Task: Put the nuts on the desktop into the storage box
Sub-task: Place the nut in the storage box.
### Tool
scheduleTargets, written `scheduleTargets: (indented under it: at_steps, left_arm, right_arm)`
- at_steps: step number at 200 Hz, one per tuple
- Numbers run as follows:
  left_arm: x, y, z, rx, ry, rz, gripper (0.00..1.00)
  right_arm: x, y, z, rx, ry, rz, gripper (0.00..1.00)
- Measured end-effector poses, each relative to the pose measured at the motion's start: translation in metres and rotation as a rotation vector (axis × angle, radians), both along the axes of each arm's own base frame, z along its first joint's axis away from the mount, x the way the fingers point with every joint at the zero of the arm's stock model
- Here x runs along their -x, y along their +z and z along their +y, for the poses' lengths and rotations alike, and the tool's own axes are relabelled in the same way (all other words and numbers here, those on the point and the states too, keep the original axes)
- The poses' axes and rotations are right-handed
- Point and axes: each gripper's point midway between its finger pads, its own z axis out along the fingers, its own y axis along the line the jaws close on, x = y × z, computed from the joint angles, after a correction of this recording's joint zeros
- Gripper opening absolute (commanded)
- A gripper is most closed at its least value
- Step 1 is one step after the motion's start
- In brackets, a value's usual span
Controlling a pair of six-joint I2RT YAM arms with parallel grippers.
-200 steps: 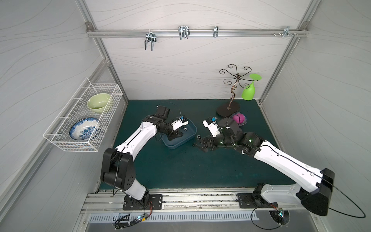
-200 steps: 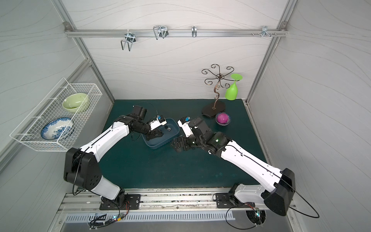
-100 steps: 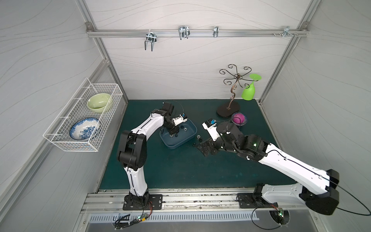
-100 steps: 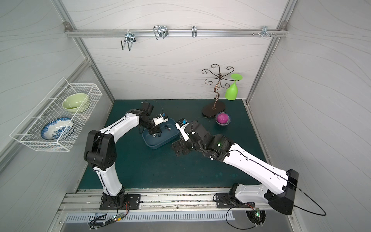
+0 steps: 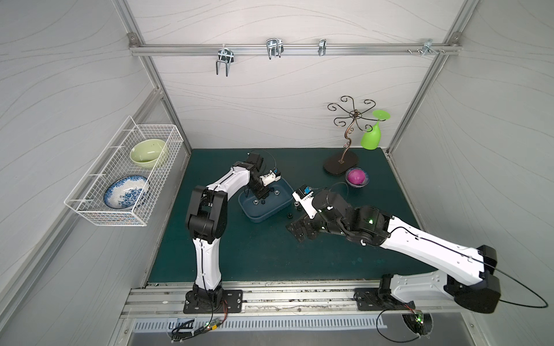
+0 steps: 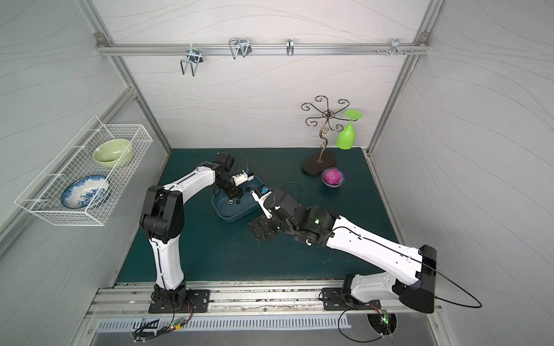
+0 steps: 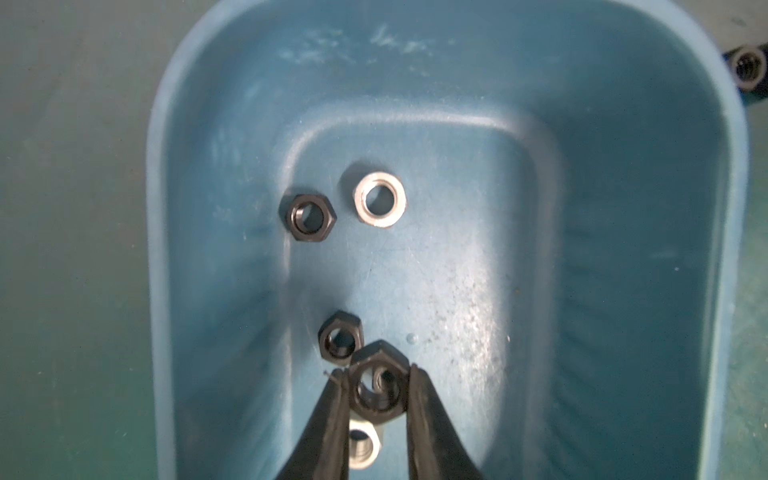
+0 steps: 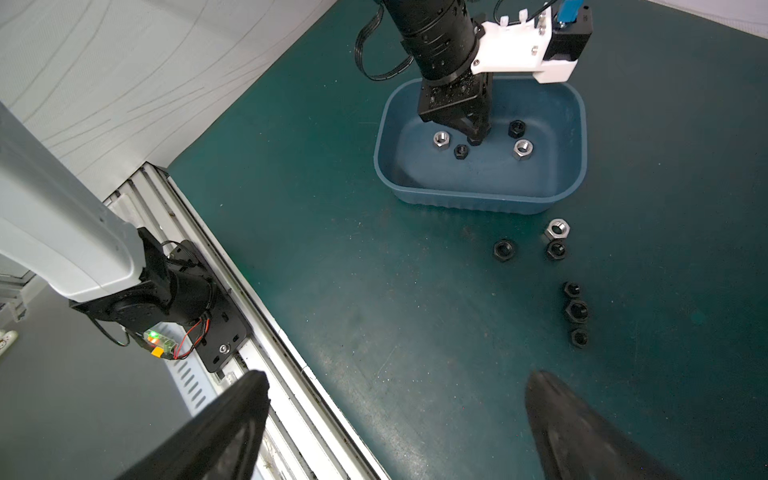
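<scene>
Left arm point(image 5: 232, 182) has swung its elbow up and in since a second ago. Right gripper point(image 8: 397, 376) has slid a little toward the front rail.

- **Left gripper:** Left gripper point(image 7: 377, 370) is clamping a black nut point(image 7: 378, 390) across what look like two flats, with the hole facing up.
- **Key relation:** The held nut is hanging inside the walls of the storage box point(image 7: 739, 208), straight above the floor. Letting go here should likely be enough to drop it in.
- **In the box:** Four nuts are already lying flat in there: black point(image 7: 306, 218), silver point(image 7: 379, 199), black point(image 7: 340, 338), and silver point(image 7: 363, 449) under the fingers.
- **Right gripper:** It is hovering with jaws spread wide and nothing in them.
- **On the desktop:** Six loose nuts point(image 8: 504, 250) are sitting on the desktop point(image 8: 374, 291) just beside the box's long wall. They are ahead of the right gripper, so the right arm is nearer to them.
- **Materials:** The box is smooth, scuffed blue-grey plastic with rounded corners. The nuts are hard, threaded metal hexagons. The desktop is matte teal.
</scene>
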Motion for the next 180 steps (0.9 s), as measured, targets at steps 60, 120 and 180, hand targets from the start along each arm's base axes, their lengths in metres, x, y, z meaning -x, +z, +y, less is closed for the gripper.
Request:
scheduleTargets:
  at_steps: [60, 120, 180]
  left_arm:
    - [-0.008, -0.020, -0.009, 0.041, 0.033, 0.026, 0.20]
    - [-0.014, -0.034, -0.016, 0.047, 0.035, 0.032, 0.22]
    - [-0.015, -0.037, -0.020, 0.030, 0.024, 0.024, 0.31]
  right_arm:
    - [-0.005, 0.000, 0.003, -0.009, -0.025, -0.003, 0.99]
    - [-0.008, 0.001, 0.004, -0.024, -0.052, 0.000, 0.99]
    - [-0.010, 0.001, 0.003, -0.030, -0.078, 0.008, 0.99]
